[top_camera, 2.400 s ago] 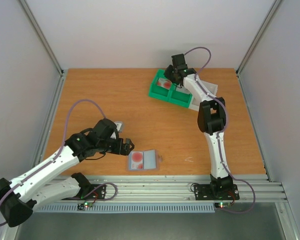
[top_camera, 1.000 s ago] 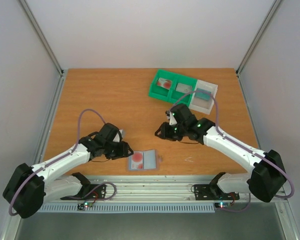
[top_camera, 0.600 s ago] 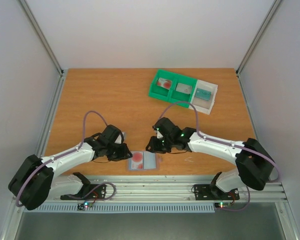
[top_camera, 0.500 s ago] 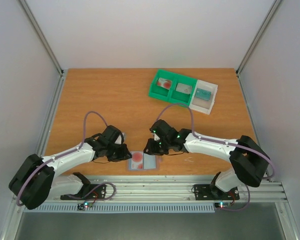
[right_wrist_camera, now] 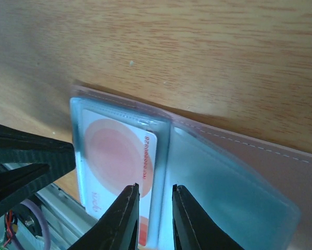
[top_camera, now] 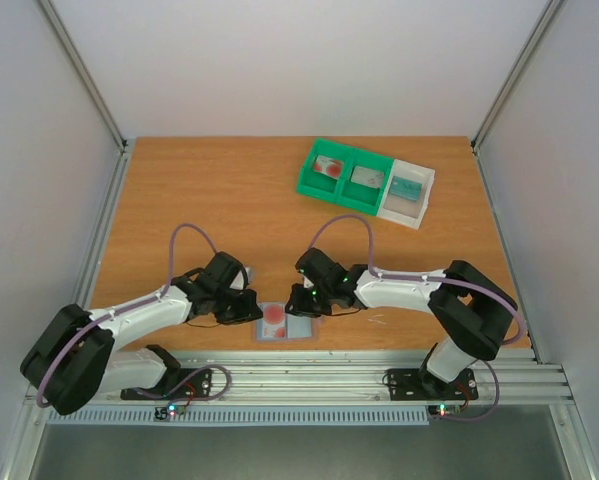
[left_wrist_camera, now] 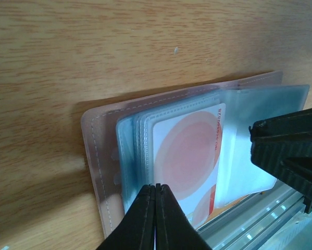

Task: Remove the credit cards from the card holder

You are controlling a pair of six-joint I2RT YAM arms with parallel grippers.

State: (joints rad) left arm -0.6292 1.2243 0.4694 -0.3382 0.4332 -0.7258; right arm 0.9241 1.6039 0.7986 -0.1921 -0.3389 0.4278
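card holder (top_camera: 301,323) lies open and flat at the table's 6 o'clock, close to the near edge, with the arms meeting over it. left gripper (left_wrist_camera: 156,194) comes in from 9 o'clock, its fingers pressed together, tips on the outer left edge of the left panel's sleeves. right gripper (right_wrist_camera: 154,197) comes in from 3 o'clock, its fingers a narrow slot apart, astride the crease-side edge of the red-blotched credit card (right_wrist_camera: 116,156); nothing looks gripped yet. to do this well, i'd say: the left should bear down and pin the holder, while the right nips card only, not sleeve, then draws it out along the pocket's line, low and slow, so the holder doesn't lift. hard to tell: whether the left has a sleeve edge nipped, whether the cloudy right panel holds a card, where the pocket opens. no greyish card made out in the holder. both views cut off the holder's near edge.
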